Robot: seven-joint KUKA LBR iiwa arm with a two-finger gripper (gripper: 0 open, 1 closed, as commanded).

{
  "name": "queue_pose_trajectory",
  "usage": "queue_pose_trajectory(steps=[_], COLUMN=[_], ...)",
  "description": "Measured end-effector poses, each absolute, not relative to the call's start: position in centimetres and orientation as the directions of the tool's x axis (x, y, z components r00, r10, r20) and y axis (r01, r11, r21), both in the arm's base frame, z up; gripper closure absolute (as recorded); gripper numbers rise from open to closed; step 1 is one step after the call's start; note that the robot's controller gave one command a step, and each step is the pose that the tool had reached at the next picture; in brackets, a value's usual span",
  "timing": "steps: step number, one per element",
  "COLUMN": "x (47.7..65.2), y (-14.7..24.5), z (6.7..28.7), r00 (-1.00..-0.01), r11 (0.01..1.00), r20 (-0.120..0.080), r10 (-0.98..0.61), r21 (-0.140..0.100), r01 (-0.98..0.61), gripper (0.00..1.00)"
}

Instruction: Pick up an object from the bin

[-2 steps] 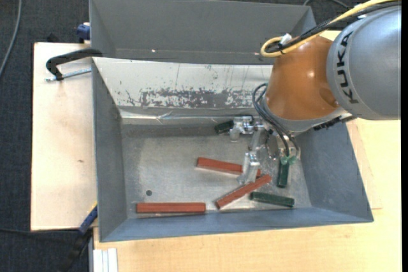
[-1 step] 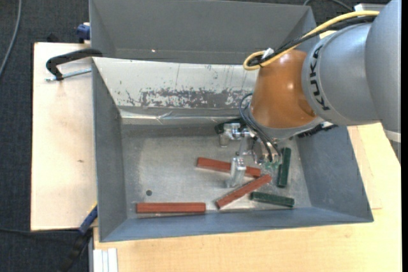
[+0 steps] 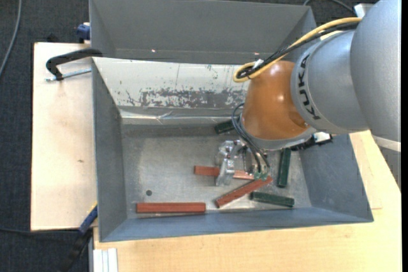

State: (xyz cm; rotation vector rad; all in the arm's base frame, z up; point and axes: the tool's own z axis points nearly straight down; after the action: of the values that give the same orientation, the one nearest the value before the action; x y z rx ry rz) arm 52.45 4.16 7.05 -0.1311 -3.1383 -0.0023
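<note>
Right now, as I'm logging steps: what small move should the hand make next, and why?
Probably ease straight down a little. The hand hangs low in the bin, its tip at the short red-brown stick, with a tilted red-brown stick and a dark green stick close beside; sideways travel might knock them.

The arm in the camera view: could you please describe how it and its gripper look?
The arm is a thick, rounded grey tube with black KUKA lettering. An orange dome-shaped cover caps its wrist, yellow and black cables loop over it, and a small silvery metal gripper sits beneath.
</note>
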Motion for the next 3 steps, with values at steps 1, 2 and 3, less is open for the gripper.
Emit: queue_pose_trajectory(steps=[1,2,3], x=[52.4,52.2,52.3], y=[4.2,4.1,4.1], z=[7.1,8.0,11.2], r00=[-0.997,-0.996,-0.997], r11=[0.997,0.997,0.997], r20=[0.001,0.007,0.002], r10=[0.083,0.083,0.084], r21=[0.001,0.000,0.001], r01=[0.083,0.083,0.084], gripper=[1.00,1.00,1.00])
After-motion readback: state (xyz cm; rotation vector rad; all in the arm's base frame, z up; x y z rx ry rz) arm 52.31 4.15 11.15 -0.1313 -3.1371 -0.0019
